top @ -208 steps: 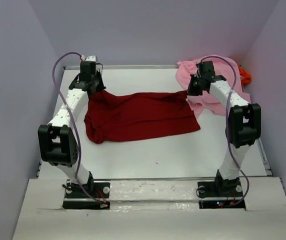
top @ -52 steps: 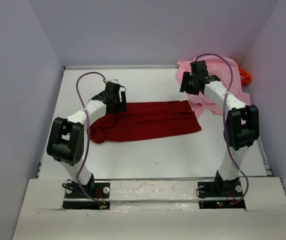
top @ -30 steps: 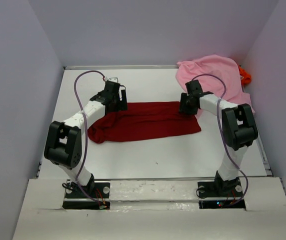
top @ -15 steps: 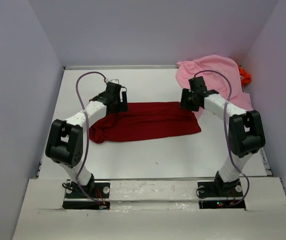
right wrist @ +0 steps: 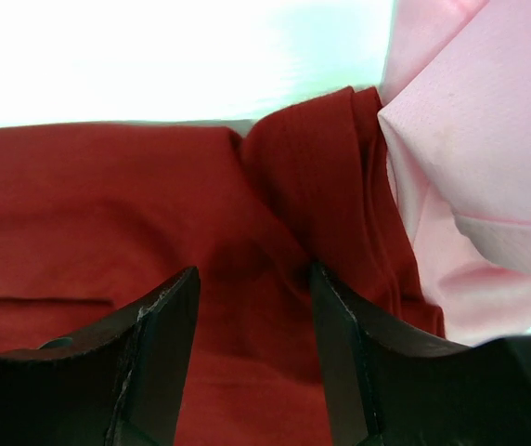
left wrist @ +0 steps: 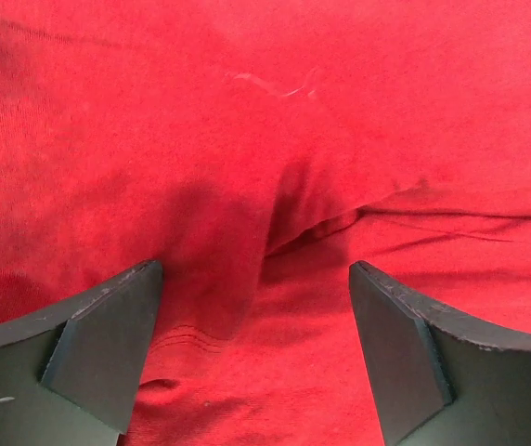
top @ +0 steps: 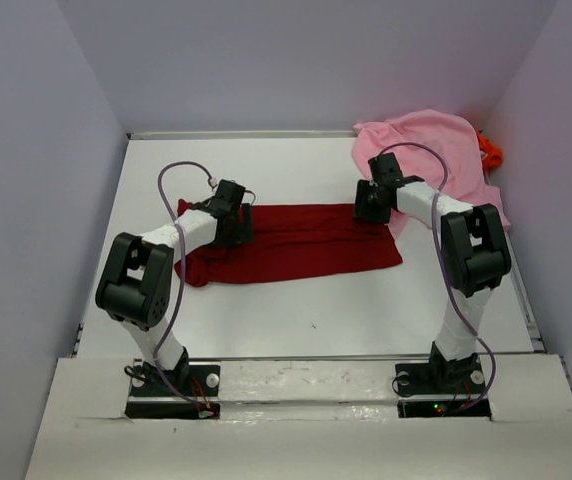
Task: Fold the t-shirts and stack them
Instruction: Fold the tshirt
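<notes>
Dark red t-shirt (top: 306, 240) flat, touching pink t-shirt (top: 436, 140).

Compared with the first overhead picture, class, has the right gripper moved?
Yes. The right gripper has come away from the table's far edge, toward the near side and slightly left, and is now over the red shirt's far right corner.

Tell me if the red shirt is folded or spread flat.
Folded: the red shirt lies as a narrow band with layered edges at its corner.
</notes>
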Motion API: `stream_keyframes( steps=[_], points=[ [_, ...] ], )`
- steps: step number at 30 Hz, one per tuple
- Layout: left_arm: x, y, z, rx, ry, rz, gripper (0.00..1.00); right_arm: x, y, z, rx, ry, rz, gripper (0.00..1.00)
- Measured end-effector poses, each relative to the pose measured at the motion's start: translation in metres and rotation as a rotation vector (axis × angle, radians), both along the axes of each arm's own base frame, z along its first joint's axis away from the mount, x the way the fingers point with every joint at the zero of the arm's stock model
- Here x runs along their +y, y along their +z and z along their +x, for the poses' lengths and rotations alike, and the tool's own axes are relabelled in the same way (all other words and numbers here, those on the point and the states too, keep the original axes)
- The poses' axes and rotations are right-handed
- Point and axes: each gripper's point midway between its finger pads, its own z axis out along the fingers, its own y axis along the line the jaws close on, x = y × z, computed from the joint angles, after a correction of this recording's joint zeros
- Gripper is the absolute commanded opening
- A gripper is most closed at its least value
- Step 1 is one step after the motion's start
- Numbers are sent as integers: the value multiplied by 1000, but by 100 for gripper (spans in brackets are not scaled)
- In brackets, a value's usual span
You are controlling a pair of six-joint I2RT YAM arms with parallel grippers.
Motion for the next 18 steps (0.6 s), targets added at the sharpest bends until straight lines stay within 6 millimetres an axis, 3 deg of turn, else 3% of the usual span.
stream_keyframes(
  steps=[4,9,18],
  points=[
    [5,-9,-8,21,10,12,92,0,-16,-2,37,2,-8,56],
    [12,-20,-15,56,22,51,93,4,-15,-2,39,13,10,56],
    [22,-21,4,54,67,24,92,7,-17,-18,45,28,47,56]
  ],
)
